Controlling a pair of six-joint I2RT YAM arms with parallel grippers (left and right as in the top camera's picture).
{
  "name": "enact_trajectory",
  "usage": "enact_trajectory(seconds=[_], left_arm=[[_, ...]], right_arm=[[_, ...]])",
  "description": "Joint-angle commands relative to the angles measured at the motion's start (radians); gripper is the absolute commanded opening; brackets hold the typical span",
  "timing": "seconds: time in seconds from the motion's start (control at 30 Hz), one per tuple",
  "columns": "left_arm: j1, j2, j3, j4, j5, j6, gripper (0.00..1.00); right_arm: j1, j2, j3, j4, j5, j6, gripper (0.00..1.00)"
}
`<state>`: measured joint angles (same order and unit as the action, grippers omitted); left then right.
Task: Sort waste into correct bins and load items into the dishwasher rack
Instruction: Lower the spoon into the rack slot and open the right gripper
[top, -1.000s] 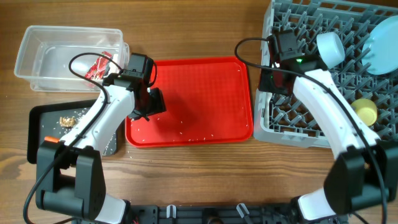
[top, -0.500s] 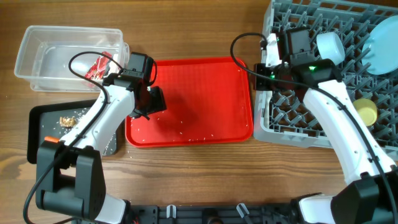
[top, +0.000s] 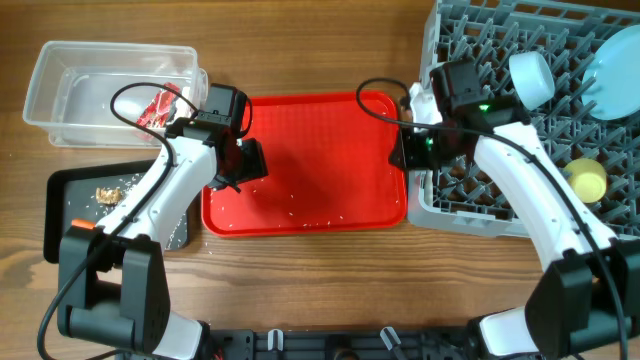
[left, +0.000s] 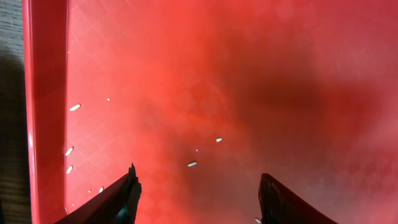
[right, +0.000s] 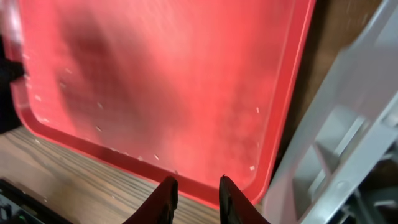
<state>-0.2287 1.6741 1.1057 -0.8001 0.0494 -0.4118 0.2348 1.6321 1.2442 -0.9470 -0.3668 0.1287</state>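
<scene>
The left jaws stood wide apart with nothing between them. The left gripper (left: 198, 186) hung low over the left part of the red tray (left: 43, 93), just where it had been a second before. The right gripper (right: 196, 190) was the one that had moved. A second earlier it sat above the left edge of the dishwasher rack (top: 470, 205), and it had since swung off the crate to the red tray's right rim. Its jaws were parted only narrowly and held nothing.

I read that move as the right arm moving to take hold of the rack's left edge. The white-blue bowl (top: 530, 78), the pale blue plate (top: 615, 70) and the yellow cup (top: 588, 180) were all in the rack. I could not make out the spoon or the green bowl. The wrapper (top: 158, 106) lay in the clear tub (top: 60, 60), and brownish food bits (top: 108, 192) lay on the black tray (top: 62, 215).

The rice grains (left: 191, 164) were still out of place, scattered across the red tray's floor below the left jaws and along its near edge. With a gripper at each side of that tray, I judged shifting the dishwasher rack to be the next job.
</scene>
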Motion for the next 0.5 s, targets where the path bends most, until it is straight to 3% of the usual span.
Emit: enact_trajectory(seconds=[0.0,0.2,0.47], left_arm=[[-0.003,0.009,0.005,0.004,-0.016,0.012,0.62],[-0.003,0.009,0.005,0.003,-0.016,0.012,0.63],[-0.003,0.009,0.005,0.003,-0.016,0.012,0.63]], right_arm=[[0.003,0.035,-0.055,0.009,0.001,-0.012,0.25],[0.003,0.035,-0.074,-0.018,0.238,0.121,0.25],[0.003,0.035,-0.074,-0.071,0.366,0.216,0.25]])
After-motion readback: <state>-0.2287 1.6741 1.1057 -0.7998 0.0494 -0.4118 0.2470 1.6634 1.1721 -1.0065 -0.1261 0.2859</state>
